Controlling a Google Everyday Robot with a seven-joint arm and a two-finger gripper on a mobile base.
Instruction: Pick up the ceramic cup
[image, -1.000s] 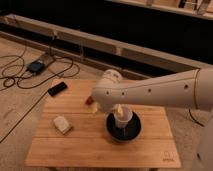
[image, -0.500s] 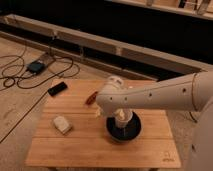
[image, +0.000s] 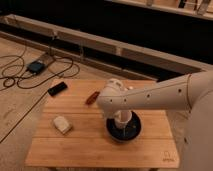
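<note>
In black dish (image: 135, 132), whitish cup (image: 123, 119), jaws above

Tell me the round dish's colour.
Black, camera view; the tool hangs over the dish at the ceramic cup.

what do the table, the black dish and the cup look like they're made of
Table: wood, pale planks with visible seams, matte. Black dish: dark, even surface, perhaps ceramic or plastic. Ceramic cup: whitish, smooth, likely glazed ceramic; the gripper is down at it, over the dish.
</note>
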